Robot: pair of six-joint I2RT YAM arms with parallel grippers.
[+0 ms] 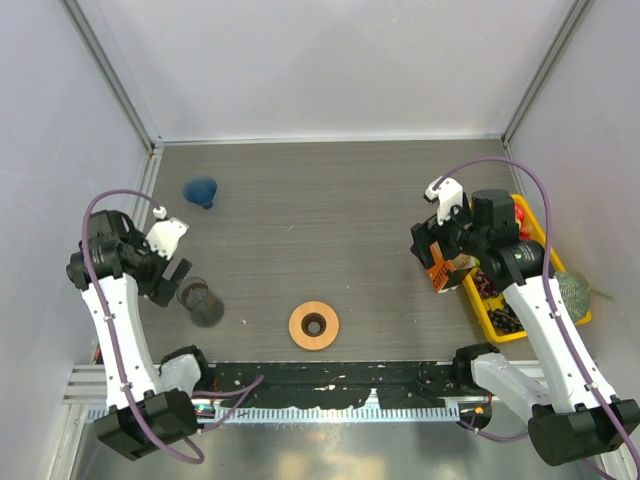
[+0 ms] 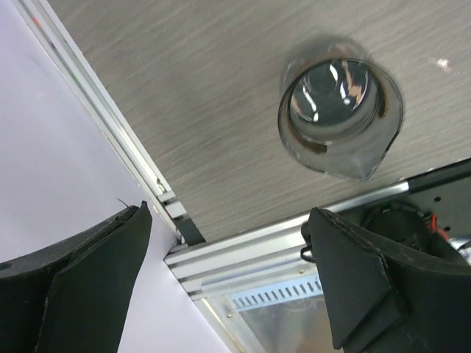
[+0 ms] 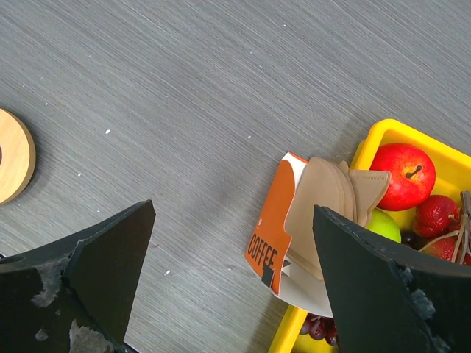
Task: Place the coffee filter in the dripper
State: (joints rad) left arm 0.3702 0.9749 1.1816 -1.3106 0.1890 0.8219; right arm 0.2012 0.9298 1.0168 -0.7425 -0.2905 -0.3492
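At the table's right edge, the coffee filter (image 3: 327, 198) sits tucked in an orange cardboard box (image 3: 268, 228) marked "COFFEE". Seen from the right wrist, it lies below the right gripper (image 3: 234, 213), toward the right-hand side of the gap and just inside the right finger. The jaws are spread wide, with nothing between them. The filter is pale tan paper, rounded at the top, and appears to be one of a small stack fanning out of the box's open end. The box rests against the left rim of a yellow tray (image 3: 401, 132), which holds a red apple (image 3: 403, 175) and other fruit.

Across the grey table (image 1: 340, 200), the dripper (image 1: 201, 190), a dark blue cone, is near the far left, well apart from the right arm. A round wooden ring (image 1: 313, 325) lies separately, flat near the front edge, between the two arm bases. The ring's edge also shows at the left of the right wrist view.

On the left, a dark glass jar (image 2: 338, 110) stands upright just beside the left gripper (image 2: 228, 220). That gripper's jaws also gape wide and hold nothing, and in the wrist view the jar lies beyond the fingertips, off to the right.
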